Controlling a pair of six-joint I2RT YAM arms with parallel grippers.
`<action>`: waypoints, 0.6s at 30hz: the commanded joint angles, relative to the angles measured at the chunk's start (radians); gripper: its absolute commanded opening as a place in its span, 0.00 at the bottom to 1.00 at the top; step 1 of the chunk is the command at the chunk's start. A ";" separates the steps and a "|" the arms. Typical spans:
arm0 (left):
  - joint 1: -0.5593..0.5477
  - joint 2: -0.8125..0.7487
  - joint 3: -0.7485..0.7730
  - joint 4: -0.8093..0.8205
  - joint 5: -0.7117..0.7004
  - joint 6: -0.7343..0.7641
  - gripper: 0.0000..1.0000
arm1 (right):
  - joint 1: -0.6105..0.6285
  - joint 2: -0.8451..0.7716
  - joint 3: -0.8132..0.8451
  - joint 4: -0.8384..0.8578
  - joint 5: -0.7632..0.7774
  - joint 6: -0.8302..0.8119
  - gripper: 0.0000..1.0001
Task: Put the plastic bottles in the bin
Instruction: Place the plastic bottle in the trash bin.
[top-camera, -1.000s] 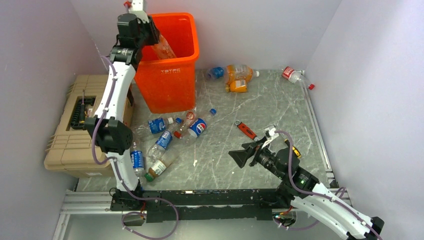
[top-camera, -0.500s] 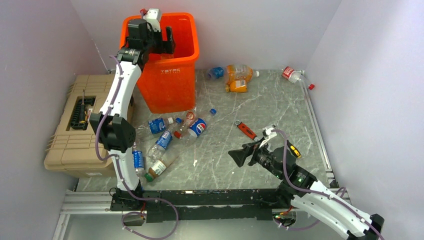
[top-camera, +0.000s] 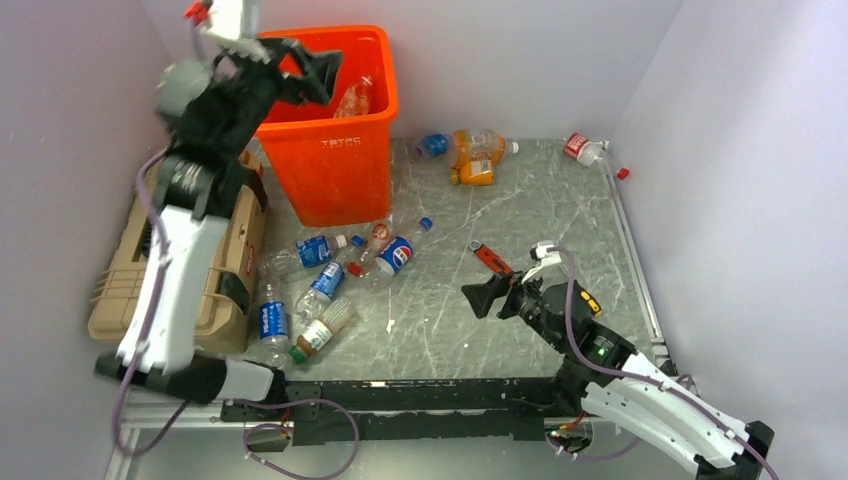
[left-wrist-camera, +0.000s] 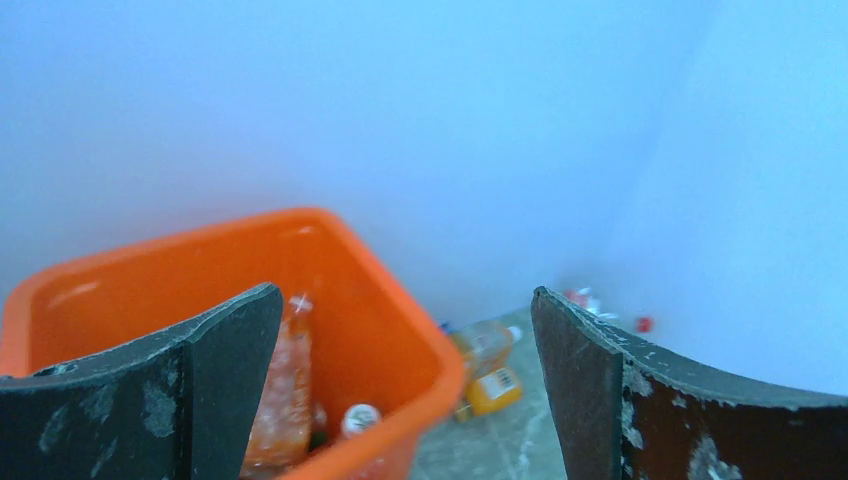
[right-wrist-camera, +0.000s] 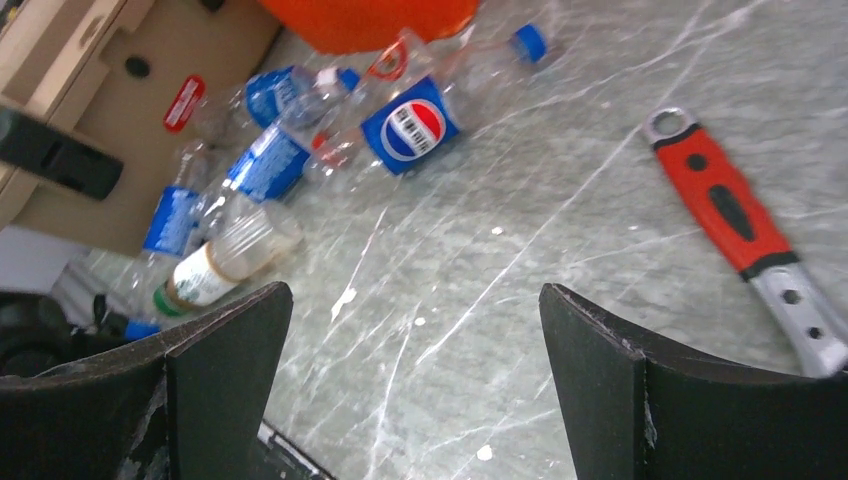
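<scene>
Item: left end effector (top-camera: 308, 68), raised over the bin (top-camera: 335, 160). Its jaws are spread wide with nothing between them, whereas a second ago they were clamped on a clear bottle held at the bin's mouth. Item: released bottle (top-camera: 357, 97), now lying inside the bin. The left wrist view shows it leaning upright there (left-wrist-camera: 285, 385), beside a second, white-capped bottle (left-wrist-camera: 356, 420). Judgement: one delivery is complete and the left arm is free for the next pick. Item: right end effector (top-camera: 480, 298), low over the desk (top-camera: 520, 210) and also gaping and empty. It faces the loose group of bottles in front of the bin. Item: bottles still outstanding, roughly ten.

- Pepsi-labelled bottle (top-camera: 395, 252), with several blue-labelled neighbours just beside it, near the bin's base.
- Orange bottles (top-camera: 478, 150), at the back of the desk.
- Red-labelled bottle (top-camera: 580, 147), near the far right corner, well apart from the rest.

Non-task items: red-handled wrench (top-camera: 492, 259) and tan case (top-camera: 130, 290). Judgement: the task is well short of done, and the group in front of the bin is the nearest stock for either arm.
</scene>
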 joint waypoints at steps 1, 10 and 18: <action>-0.054 -0.204 -0.148 0.005 0.148 0.032 0.99 | 0.001 0.028 0.107 -0.046 0.209 0.021 1.00; -0.578 -0.234 -0.346 -0.287 0.340 0.361 0.99 | -0.005 0.247 0.354 -0.205 0.550 0.082 1.00; -0.818 -0.188 -0.517 -0.291 0.055 0.503 1.00 | -0.086 0.346 0.350 -0.192 0.555 0.169 1.00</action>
